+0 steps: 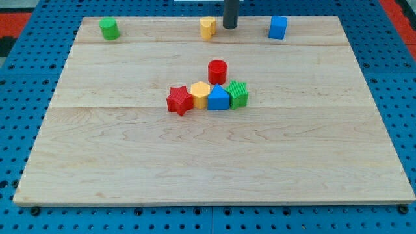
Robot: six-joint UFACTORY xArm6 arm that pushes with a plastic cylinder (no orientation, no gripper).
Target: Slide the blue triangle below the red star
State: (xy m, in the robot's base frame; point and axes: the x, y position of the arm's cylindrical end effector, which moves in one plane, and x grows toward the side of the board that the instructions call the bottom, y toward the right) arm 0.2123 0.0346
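Note:
The blue triangle [218, 99] sits near the board's middle in a tight row, between a yellow hexagon [200, 94] on its left and a green block [238, 93] on its right. The red star [179, 101] is at the row's left end, touching the yellow hexagon. A red cylinder [217, 71] stands just above the row. My tip [230, 26] is at the view's top, right of a yellow block [207, 28], far above the blue triangle.
A green cylinder [109, 28] stands at the top left and a blue cube [278, 27] at the top right. The wooden board [208, 162] lies on a blue perforated table.

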